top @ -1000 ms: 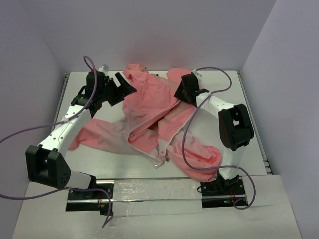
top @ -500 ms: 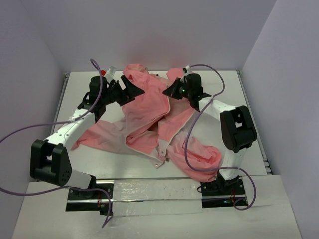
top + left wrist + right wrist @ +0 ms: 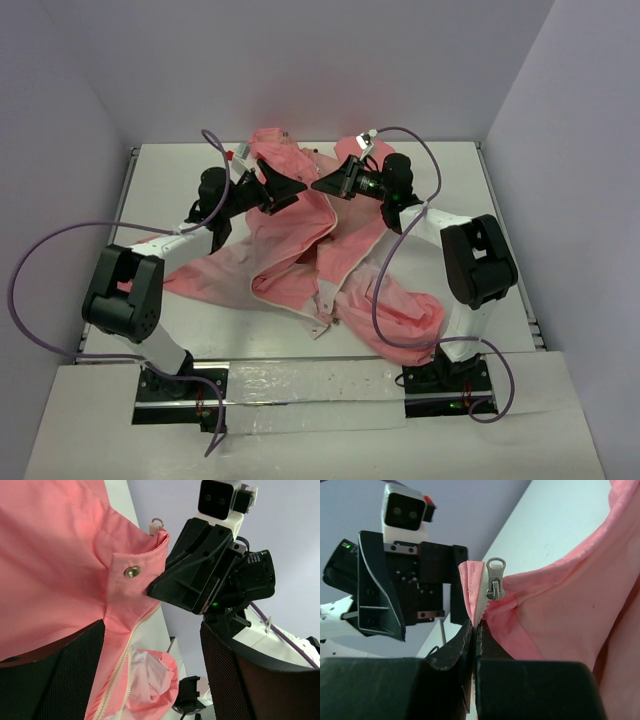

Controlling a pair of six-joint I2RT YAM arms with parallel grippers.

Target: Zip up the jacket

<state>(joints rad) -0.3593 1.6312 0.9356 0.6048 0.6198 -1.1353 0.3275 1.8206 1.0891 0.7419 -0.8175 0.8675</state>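
My table is a white, matte slab set in a three-sided booth. The far wall, the left wall and the right wall are all plain, pale lavender-grey, and they meet the table at its edges. A thin metal rail runs along the right side and a second rail along the left. Across the near edge I have a glossy, crinkled strip, then a white ledge. The light is soft and even, with faint shadows.
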